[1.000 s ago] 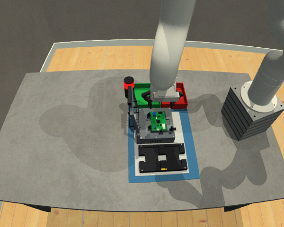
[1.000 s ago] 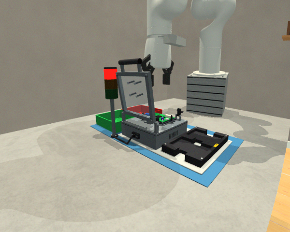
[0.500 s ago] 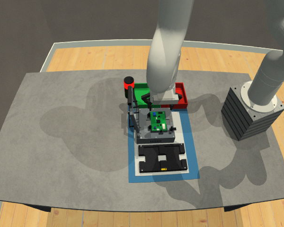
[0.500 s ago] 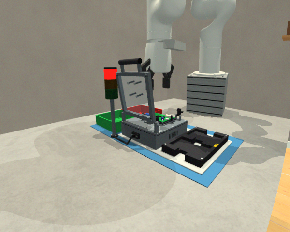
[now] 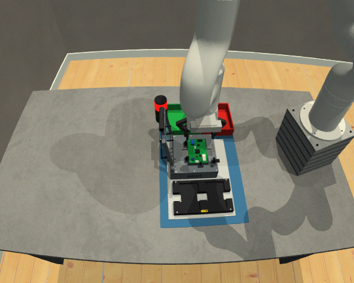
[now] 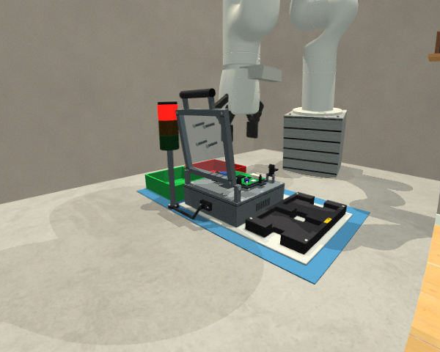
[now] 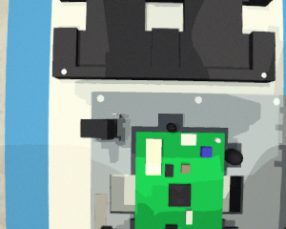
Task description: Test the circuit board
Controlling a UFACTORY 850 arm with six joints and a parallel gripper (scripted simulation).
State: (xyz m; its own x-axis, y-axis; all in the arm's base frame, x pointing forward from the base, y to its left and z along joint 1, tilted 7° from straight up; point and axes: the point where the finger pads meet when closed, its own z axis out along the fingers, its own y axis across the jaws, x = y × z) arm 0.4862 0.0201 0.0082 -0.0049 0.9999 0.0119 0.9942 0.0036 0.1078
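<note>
The green circuit board lies flat in the grey tester, component side up. In the wrist view the board shows its white connector near the edge that faces the tray. The tester's lid stands open and upright on the left side. The top lamp of the signal light glows red. My gripper is open and empty, hanging above the far part of the board, well clear of it. Its fingers are out of the wrist view. The black latch tab sits beside the board.
The empty black tray lies on the white plate in front of the tester. The green bin and the red bin stand side by side behind the tester. The arm's ribbed base block stands at the right.
</note>
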